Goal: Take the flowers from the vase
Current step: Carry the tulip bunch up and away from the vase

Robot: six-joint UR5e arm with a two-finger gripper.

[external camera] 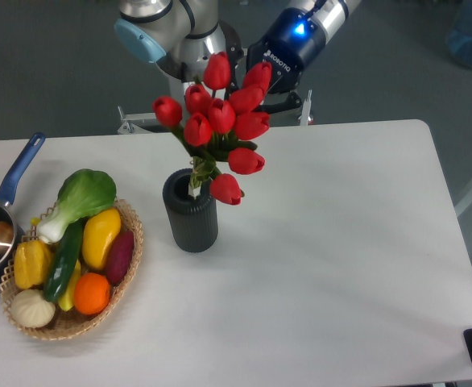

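White and broad, the table [341, 242] fills most of the view against a dark grey floor, with the robot's base standing at its far edge. Just left of centre, the flowers [220, 121] — red tulip buds bunched with green leaves — stand raised above the vase [191, 214], leaning up and to the right. Only the pale stem ends [194, 182] reach the round mouth of the dark ribbed cylinder; whether they are still inside it or just above it cannot be told. The topmost buds overlap the pincer [262, 79], which sits behind the bunch at the end of a blue-collared wrist [296, 36] with a lit blue ring. Its fingers are hidden by the blooms, so a clenched or released grip cannot be read from this angle, though the bunch hangs tilted at the pincer's tip with nothing else seen supporting it.

Left of the vase, near but apart from it, a woven basket [131, 242] holds a green leafy vegetable [83, 195], a yellow pepper [101, 235], a dark cucumber [65, 262], an orange [92, 293] and a pale garlic-like bulb [31, 308]. At the far left edge, a blue-handled pot [2, 218] is partly cut off by the frame.
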